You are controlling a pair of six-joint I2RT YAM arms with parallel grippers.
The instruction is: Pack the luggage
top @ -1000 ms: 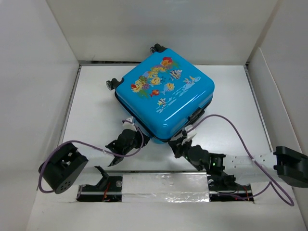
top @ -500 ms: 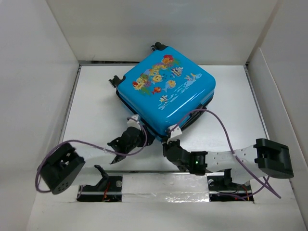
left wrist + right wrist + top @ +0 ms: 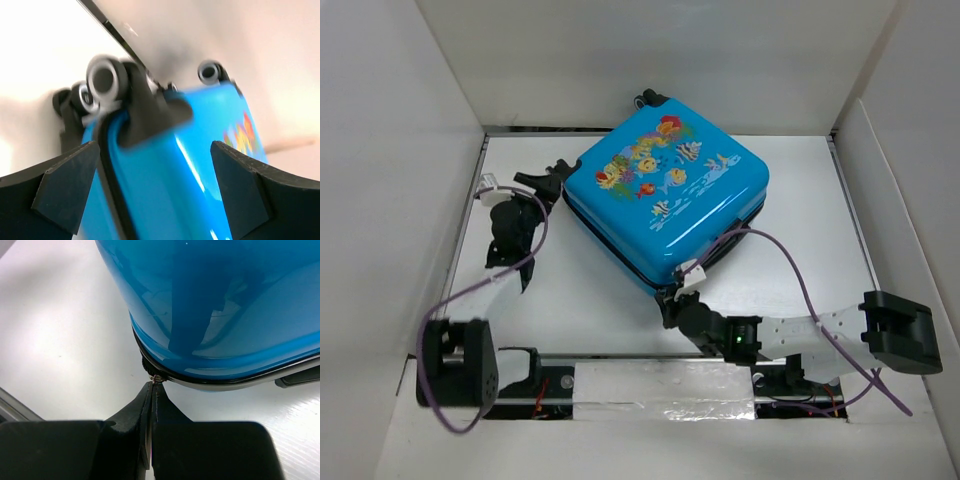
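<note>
Watching the overhead view, I am seeing the luggage lying closed and flat on the white table. It is sitting in the upper middle of the frame, printed shell facing up, with its wheels pointing toward the upper left. The left gripper is hovering at the case's left corner, in the left part of the frame. In its wrist view the fingers are standing wide apart, released, framing the wheeled corner and gripping nothing. The right gripper is sitting at the case's near corner, lower middle of the frame. In its wrist view the tips are pressing together, clenched, just touching a small metal piece on the dark seam. I cannot tell whether they are pinching it.
</note>
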